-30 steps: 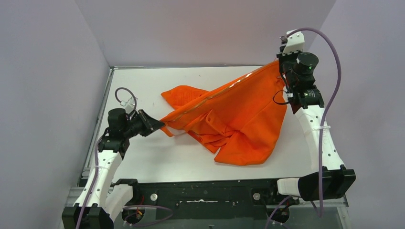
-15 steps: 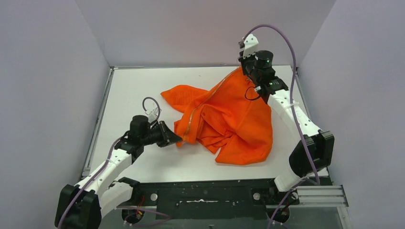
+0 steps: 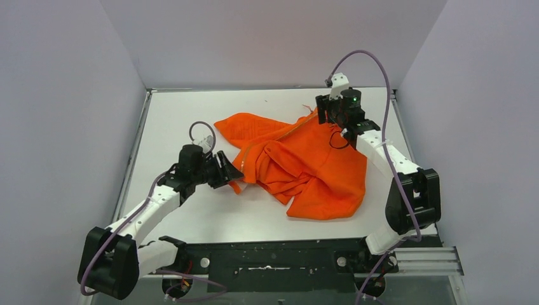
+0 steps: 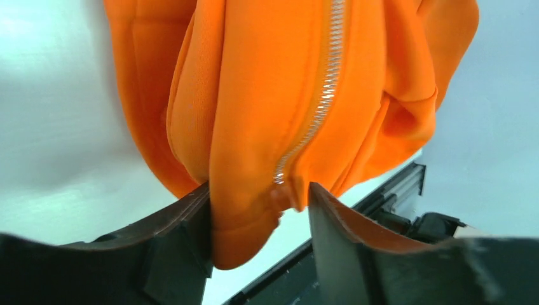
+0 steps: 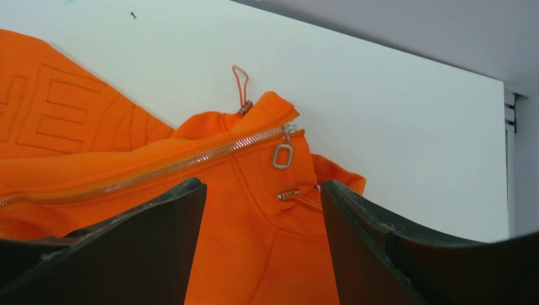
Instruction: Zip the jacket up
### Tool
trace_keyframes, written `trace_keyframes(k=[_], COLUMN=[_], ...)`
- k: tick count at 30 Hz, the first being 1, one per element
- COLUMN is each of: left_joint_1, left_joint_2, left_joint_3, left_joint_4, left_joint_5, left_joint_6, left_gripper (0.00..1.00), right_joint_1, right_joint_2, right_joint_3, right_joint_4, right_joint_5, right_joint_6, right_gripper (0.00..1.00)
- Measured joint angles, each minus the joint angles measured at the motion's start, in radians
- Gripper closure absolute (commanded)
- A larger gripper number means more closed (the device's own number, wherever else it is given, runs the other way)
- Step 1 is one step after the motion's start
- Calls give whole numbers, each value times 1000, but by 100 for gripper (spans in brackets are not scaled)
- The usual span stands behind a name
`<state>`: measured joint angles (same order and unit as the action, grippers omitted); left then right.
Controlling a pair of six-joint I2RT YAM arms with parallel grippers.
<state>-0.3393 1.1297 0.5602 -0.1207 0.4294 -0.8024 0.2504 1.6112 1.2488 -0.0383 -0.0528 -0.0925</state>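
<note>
Zipping status: teeth of the zipper [image 4: 322, 101] look meshed from the hem [image 4: 245, 244] up to the zipper pull [image 5: 283, 155], which sits at the collar [image 5: 273, 105] (my read: closed or nearly so; the middle stretch is not clear in any view).
Jacket location: jacket [image 3: 311, 171] lies crumpled and slack mid-table [image 3: 184, 121], with the zipper line running diagonally between the two grippers.
Left gripper: left gripper [image 3: 234, 176] is low at the hem end. Fingers are spread fairly wide, with the hem corner bunched in the gap and touching at most the left finger. No squeeze visible, so it reads as not clamped.
Right gripper: right gripper [image 3: 321, 114] is at the collar end, far side. Fingers are wide apart with nothing between them. Pull and collar lie on the table well below the tips.
Handling: light, limp cloth with no stiffness. It will bunch rather than push and should slide easily on the smooth table. The zipper tape is the only semi-stiff line. The pull is a small hard ring, probably slippery.
Grip points: hem right beside the zipper base as an anchor. For the top end, the pull ring or the collar fabric next to it. Skip the cord [image 5: 239, 79], a thin loop that gives no control.
Risk: a loose fold caught in the teeth if the slider moves on slack cloth, so tension the line first.
Next: confirm the slider is seated at the top.
</note>
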Motion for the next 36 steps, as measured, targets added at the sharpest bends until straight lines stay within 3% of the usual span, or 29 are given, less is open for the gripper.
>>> trace_keyframes(k=[5,6,11,19,28,36], left_joint_1=[16,22,40,40,40,40], left_joint_2=[-28,-42,-97,-145,-183,-306], left_joint_3=[113,133,229,360,365,359], left_joint_4=[-93,-112,-212,-304,-301,-277], left_joint_5=[-84,-101,-179,-312,-396,-443], left_joint_6=[51,62,112,227,332,389], left_gripper=[17,16,14,13,13,13], right_joint_1=[-42,-47,-55,-61,-61,-61], right_joint_2=[-77,-96,-214,-385,-630,-848], right_joint_3=[-88,-102,-188,-339,-449,-528], right_joint_4=[7,11,43,36,-64,-204], right_joint_5=[0,2,11,98,105,106], right_joint_6=[51,58,105,221,388,453], right_gripper=[14,12,0,0,0,0])
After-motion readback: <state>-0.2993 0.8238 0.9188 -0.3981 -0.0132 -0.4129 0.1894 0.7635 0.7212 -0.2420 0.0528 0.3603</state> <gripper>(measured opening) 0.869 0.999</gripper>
